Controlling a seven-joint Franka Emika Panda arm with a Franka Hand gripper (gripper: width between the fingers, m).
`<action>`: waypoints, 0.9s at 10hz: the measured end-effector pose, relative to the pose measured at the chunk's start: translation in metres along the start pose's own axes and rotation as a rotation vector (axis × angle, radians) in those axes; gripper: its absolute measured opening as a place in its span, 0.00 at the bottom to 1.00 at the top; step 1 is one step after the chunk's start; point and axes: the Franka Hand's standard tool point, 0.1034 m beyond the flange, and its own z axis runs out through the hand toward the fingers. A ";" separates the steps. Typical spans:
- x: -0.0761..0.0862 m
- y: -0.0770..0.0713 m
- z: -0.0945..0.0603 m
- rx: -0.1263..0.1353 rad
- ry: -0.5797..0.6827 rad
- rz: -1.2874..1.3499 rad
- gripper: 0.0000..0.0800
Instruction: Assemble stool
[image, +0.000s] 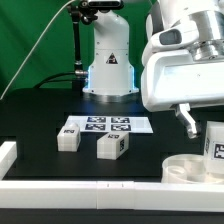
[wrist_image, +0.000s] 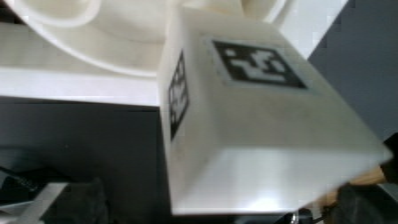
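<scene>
Hovering gripper (image: 203, 127) — fingers (image: 187, 121) spread, clear of leg (image: 214, 150) | black-and-white square tag (wrist_image: 260, 65) on leg | leg upright over seat (image: 185, 168)

legs (image: 111, 146): white (black-and-white square tags (wrist_image: 258, 65)) | seat (image: 186, 170): white | table (image: 40, 110): black

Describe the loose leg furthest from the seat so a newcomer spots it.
Find the marker board on the black table. Two loose legs lie before it; take the leg at the board's corner on the exterior view's left. Its neighbour lies nearer the seat.
</scene>
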 end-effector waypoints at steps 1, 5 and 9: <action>0.006 0.004 -0.006 -0.001 -0.009 0.008 0.81; 0.009 0.006 -0.012 0.002 -0.036 0.009 0.81; 0.008 0.007 -0.012 0.000 -0.049 0.034 0.81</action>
